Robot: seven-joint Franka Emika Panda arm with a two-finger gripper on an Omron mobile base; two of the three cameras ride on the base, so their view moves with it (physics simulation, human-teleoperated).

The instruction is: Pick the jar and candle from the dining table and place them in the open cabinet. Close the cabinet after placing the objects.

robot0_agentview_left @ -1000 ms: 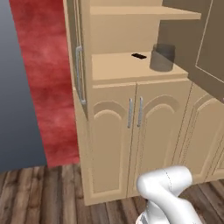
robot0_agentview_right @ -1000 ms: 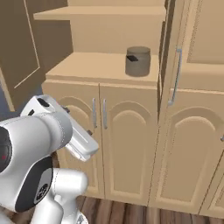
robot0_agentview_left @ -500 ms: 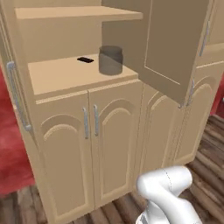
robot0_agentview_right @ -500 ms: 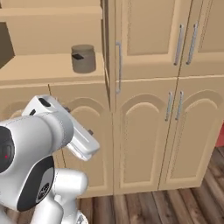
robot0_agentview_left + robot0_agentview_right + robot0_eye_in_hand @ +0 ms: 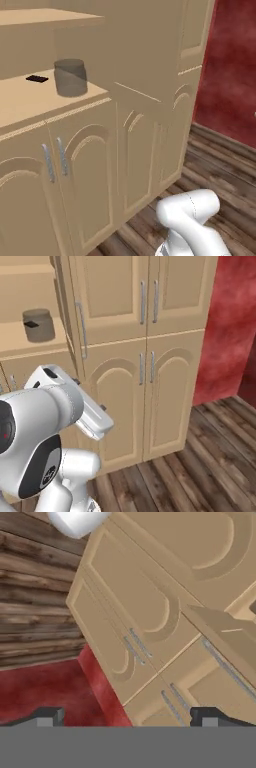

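Jar on the open cabinet shelf, fingers released

In the left base view, the jar is seen standing upright on the cabinet shelf, near its front edge, with a small flat black object just beside it towards the back. In the right base view, the jar is seen on the same shelf beside the tall cabinet. In the hand view, the fingers are spread wide apart, grasping nothing, with cabinet doors and red wall beyond.
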